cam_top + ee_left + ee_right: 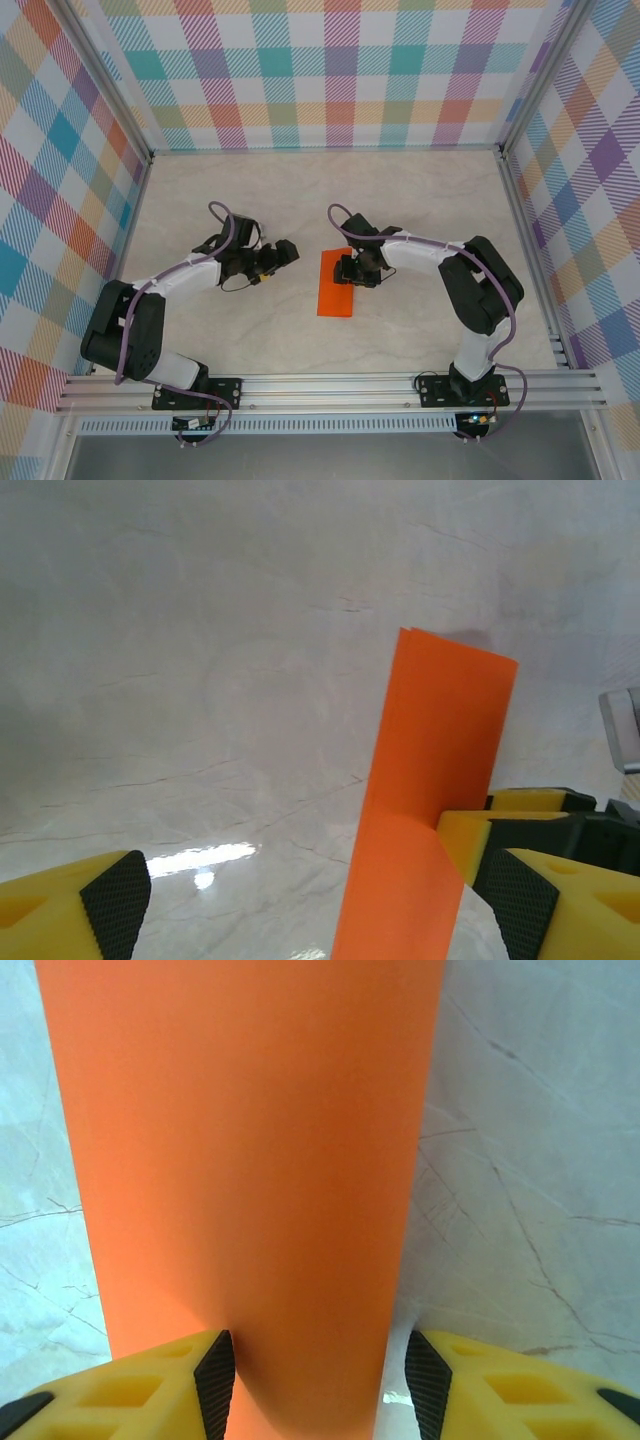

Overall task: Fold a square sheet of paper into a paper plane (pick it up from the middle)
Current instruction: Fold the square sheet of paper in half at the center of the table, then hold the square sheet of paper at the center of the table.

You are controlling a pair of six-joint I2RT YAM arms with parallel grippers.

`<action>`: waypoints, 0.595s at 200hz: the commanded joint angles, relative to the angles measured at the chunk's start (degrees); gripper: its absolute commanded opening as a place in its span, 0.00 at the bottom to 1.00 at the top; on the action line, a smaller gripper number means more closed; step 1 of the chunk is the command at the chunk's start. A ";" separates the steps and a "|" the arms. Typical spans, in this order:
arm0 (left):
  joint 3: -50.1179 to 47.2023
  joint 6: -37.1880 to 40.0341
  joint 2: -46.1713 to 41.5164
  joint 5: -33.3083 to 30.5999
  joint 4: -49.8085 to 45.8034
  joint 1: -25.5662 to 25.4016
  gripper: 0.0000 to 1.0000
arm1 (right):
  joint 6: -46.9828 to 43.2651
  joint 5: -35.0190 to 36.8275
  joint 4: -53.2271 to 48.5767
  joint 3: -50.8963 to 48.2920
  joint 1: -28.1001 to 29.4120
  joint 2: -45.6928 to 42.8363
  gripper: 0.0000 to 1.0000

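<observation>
The square sheet of paper (335, 292) lies in the middle of the table as a narrow orange strip, folded lengthwise. My right gripper (352, 270) sits over its far right part. In the right wrist view the paper (250, 1160) runs up between the fingers of the right gripper (320, 1380), which is open: the left pad touches the paper's bowed edge, while the right pad (428, 1380) stands apart from it. My left gripper (286, 254) hovers left of the strip, open wide. In its view the paper (440, 730) stands near the right finger (520, 905) of the left gripper (318, 905).
The pale marble tabletop (420, 200) is bare around the paper. Checked walls on an aluminium frame (130, 120) enclose it on three sides. A metal rail (330, 385) with both arm bases runs along the near edge.
</observation>
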 commanded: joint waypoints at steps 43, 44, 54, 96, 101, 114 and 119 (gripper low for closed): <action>-0.32 -3.04 3.16 1.82 9.62 -3.83 0.81 | -0.23 -2.15 -0.61 -1.77 0.09 2.28 0.55; -0.38 -3.05 3.23 1.82 9.74 -3.90 0.81 | -0.16 -2.19 -0.62 -1.79 0.09 2.33 0.55; -0.57 -3.52 3.77 1.90 10.73 -4.35 0.80 | -0.03 -2.61 -0.43 -2.02 0.09 2.74 0.55; -0.48 -5.06 6.65 2.34 13.61 -5.52 0.74 | -1.11 -1.89 -1.35 -2.54 0.09 3.70 0.55; -0.24 -5.14 7.06 2.34 13.76 -5.59 0.73 | -1.32 -1.88 -1.62 -2.36 0.09 3.88 0.55; 0.08 -5.29 8.04 2.45 14.13 -5.93 0.71 | -1.59 -1.56 -2.02 -1.96 0.09 4.30 0.55; 0.20 -5.35 8.37 2.32 14.32 -6.09 0.71 | -1.78 -1.45 -2.28 -1.74 0.09 4.61 0.55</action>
